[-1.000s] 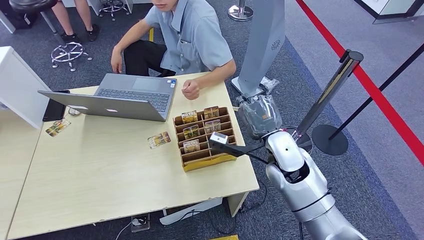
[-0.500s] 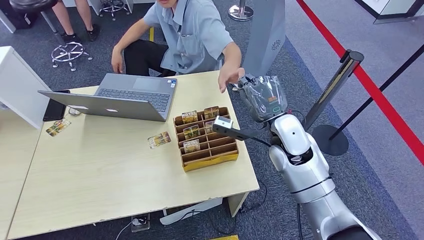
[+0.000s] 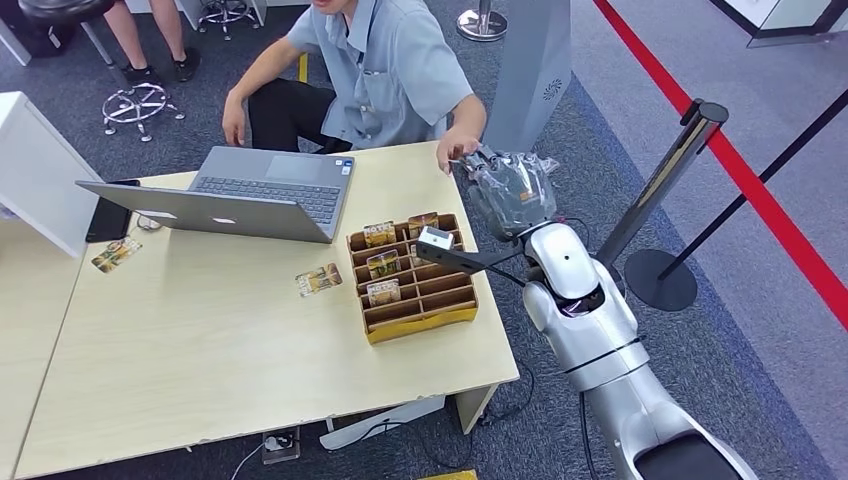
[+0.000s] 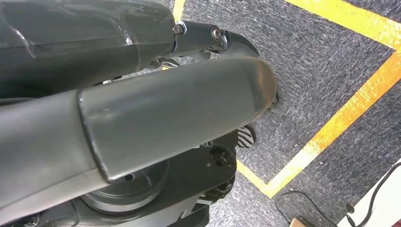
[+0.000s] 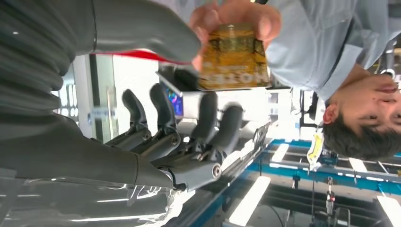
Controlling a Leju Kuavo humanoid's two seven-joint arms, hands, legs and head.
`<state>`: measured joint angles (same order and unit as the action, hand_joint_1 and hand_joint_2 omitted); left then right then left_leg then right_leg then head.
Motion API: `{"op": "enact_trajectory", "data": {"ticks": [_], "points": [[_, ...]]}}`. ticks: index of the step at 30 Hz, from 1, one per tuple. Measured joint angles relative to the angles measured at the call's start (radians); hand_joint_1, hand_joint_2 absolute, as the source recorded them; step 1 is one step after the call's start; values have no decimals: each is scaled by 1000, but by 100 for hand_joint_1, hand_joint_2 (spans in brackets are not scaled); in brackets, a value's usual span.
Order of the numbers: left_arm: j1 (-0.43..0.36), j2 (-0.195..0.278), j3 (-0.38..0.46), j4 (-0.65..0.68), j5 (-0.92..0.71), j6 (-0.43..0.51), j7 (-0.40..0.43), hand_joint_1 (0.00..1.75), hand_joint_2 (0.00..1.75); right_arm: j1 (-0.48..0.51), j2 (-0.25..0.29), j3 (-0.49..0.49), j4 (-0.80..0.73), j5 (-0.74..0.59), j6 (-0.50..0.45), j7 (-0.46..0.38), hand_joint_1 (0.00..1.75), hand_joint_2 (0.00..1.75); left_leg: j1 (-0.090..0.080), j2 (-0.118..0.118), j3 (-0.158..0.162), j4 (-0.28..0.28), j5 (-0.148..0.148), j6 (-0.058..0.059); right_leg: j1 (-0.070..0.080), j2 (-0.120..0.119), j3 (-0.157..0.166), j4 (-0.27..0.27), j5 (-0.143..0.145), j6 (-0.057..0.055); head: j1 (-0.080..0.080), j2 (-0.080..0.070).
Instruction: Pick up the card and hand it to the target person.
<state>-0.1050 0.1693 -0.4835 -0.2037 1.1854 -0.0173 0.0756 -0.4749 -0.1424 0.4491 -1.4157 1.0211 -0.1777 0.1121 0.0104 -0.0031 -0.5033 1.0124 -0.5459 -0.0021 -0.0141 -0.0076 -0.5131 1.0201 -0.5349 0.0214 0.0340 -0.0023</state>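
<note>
The card [image 5: 234, 59], yellow-brown with a dark picture, sits just beyond the open thumb and fingertips of my right hand [image 5: 179, 137]. The person's fingers [image 5: 227, 14] grip its far end. In the head view my right hand [image 3: 512, 192], wrapped in clear plastic, is raised past the table's far right corner. There it meets the person's outstretched hand [image 3: 455, 150]. The person [image 3: 385, 70], in a light blue shirt, sits behind the table. My left hand [image 4: 189, 94] hangs over the carpet and holds nothing.
On the wooden table [image 3: 200, 350] stand a cardboard card rack [image 3: 420, 325] with several cards and an open laptop [image 3: 265, 190]. A loose card [image 3: 318, 279] lies beside the rack. A stanchion post [image 3: 660, 190] and a grey pillar [image 3: 530, 70] stand to the right.
My right arm has swung up from beside the rack toward the person. The person's hand left the table, reached out, and now grips the card's end.
</note>
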Motion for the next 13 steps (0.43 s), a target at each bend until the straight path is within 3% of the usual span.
{"op": "enact_trajectory", "data": {"ticks": [13], "points": [[0, -7, 8, 0, 38, 32, -42, 0, 0, 162, 52, -7, -108, -568, 106, -27, 0, 175, 0, 0, 1, 0, 0, 0, 0, 0, 0, 0, 0, 0, 0, 0]]}}
